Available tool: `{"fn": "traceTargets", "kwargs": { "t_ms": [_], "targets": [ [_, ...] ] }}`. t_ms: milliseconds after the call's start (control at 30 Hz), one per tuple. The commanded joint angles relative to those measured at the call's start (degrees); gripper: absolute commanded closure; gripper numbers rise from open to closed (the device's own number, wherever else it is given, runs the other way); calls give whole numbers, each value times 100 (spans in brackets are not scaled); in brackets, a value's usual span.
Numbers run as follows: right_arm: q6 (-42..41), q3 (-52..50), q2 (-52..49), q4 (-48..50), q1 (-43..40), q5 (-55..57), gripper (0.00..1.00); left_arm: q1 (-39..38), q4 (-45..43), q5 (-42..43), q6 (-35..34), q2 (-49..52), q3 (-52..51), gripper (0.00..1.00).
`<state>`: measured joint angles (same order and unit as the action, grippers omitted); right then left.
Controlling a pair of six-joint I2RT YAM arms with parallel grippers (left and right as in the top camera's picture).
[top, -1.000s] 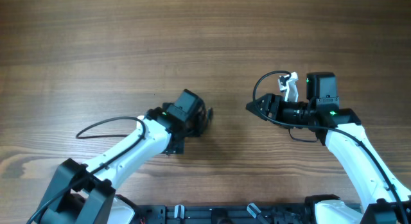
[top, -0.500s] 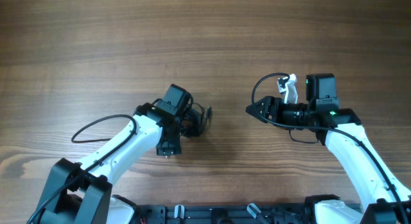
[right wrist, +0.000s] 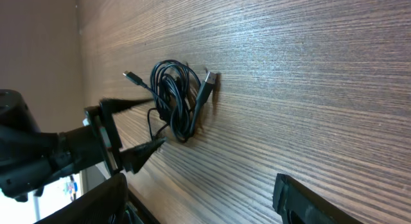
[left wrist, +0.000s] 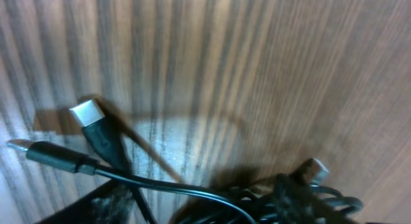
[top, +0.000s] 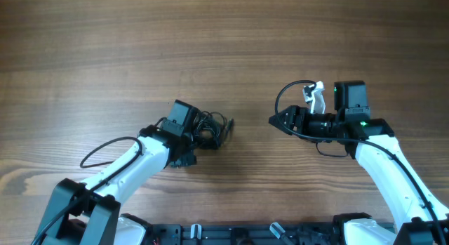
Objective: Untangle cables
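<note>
The cables (top: 212,128) lie as a small dark knot of thin black wires on the wood, just left of the table's middle. In the right wrist view the cables (right wrist: 176,99) show two plug ends sticking out at the top. My left gripper (top: 199,133) points right at the knot's left edge. Its two pointed fingertips (right wrist: 144,149) stand apart, with a strand of the knot running between them. Up close, a silver plug (left wrist: 87,113) and looped wires (left wrist: 257,199) fill the bottom of the left wrist view. My right gripper (top: 273,119) is open, well to the right of the knot, with nothing in it.
A thick black cord (top: 105,143) of the left arm loops over the wood at the left. The right arm's own cord (top: 286,90) and a white connector (top: 316,95) sit above its wrist. Black fixtures line the table's front edge (top: 231,231).
My left wrist has come down a little closer to the table, and its fingers have come closer together. The right arm has not moved.
</note>
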<state>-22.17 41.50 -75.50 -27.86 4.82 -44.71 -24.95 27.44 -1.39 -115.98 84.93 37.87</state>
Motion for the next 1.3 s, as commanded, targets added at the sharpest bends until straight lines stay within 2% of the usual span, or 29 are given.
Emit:
{"fn": "traceTargets", "kwargs": {
  "t_ms": [0, 33, 67, 167, 267, 300, 400, 500, 767, 833, 933, 1000, 1033, 1133, 1267],
  "targets": [
    [103, -11, 83, 11, 0, 33, 25, 7, 289, -356, -901, 247, -319, 71],
    [101, -11, 83, 2, 0, 33, 25, 11, 372, -481, -901, 247, -319, 92],
    [105, -11, 83, -9, 0, 33, 25, 13, 455, -638, -901, 240, -317, 96],
    [105, -11, 83, 2, 0, 35, 25, 109, 544, -951, -789, 87, -315, 96],
    [109, -11, 83, 11, 0, 37, 24, 216, 507, -1497, 138, -273, -247, 96],
    [118, -11, 83, 15, 0, 39, 24, 225, 437, -1665, 562, -398, -203, 96],
    [116, -11, 83, 42, 0, 44, 23, 223, -52, -2092, 2555, -780, -83, 96],
    [114, -11, 83, 22, 0, 136, 23, 219, -671, -2120, 4085, -922, -83, 96],
    [109, -11, 83, 15, 0, 140, 23, 219, -1370, -2116, 6472, -866, -83, 96],
    [103, -11, 83, 13, 0, 140, 23, 219, -1661, -2059, 7510, -769, -83, 96],
    [101, -11, 83, 13, 0, 140, 23, 219, -2041, -1794, 8738, -551, -83, 94],
    [101, -11, 83, 13, 0, 140, 23, 219, -2398, -1239, 9586, -271, -83, 91],
    [98, -11, 83, 15, 0, 142, 23, 219, -2529, -1032, 9794, -162, -83, 88],
    [98, -11, 83, 13, 0, 140, 22, 221, -2802, -782, 9951, 201, -83, 67],
    [98, -11, 83, 15, 0, 142, 22, 221, -2782, -846, 9954, 522, -83, 63]
  ]
}}
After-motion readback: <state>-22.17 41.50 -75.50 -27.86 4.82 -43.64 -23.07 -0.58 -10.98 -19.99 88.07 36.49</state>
